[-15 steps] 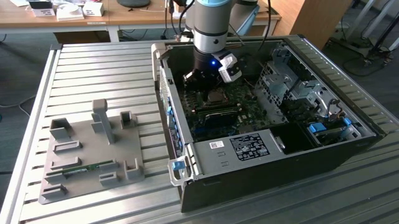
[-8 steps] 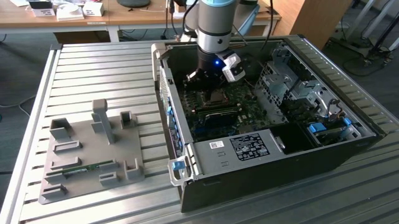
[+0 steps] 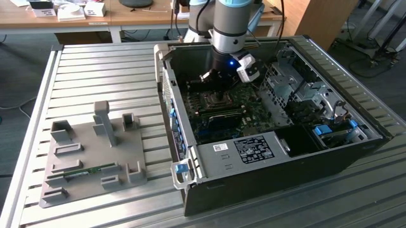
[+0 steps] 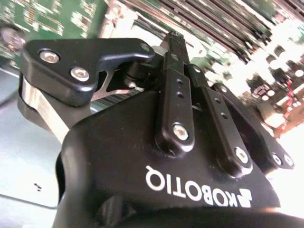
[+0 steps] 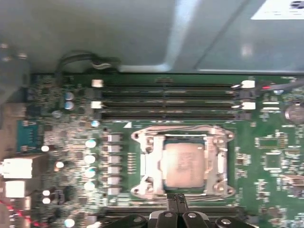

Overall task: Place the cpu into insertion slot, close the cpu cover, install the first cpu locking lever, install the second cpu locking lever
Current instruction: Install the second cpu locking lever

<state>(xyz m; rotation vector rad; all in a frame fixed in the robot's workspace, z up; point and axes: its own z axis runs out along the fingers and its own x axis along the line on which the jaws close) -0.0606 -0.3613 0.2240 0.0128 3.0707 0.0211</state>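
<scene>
Inside the open computer case [image 3: 330, 142], my closed, empty fingers [image 5: 176, 203] press near the cpu cover [image 5: 183, 164]; steady vertical pressure matters.

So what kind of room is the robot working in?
Probably a workshop or lab for testing robots. An open computer case sits on a slatted metal table, a grey parts holder lies beside it, and wooden desks with cables stand behind.

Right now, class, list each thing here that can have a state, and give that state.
cpu: seated in the slot, face up.
cover: closed, framing the cpu.
gripper: shut, empty, tips at the socket's edge.
case: side open, board exposed.
memory slots: empty.
</scene>
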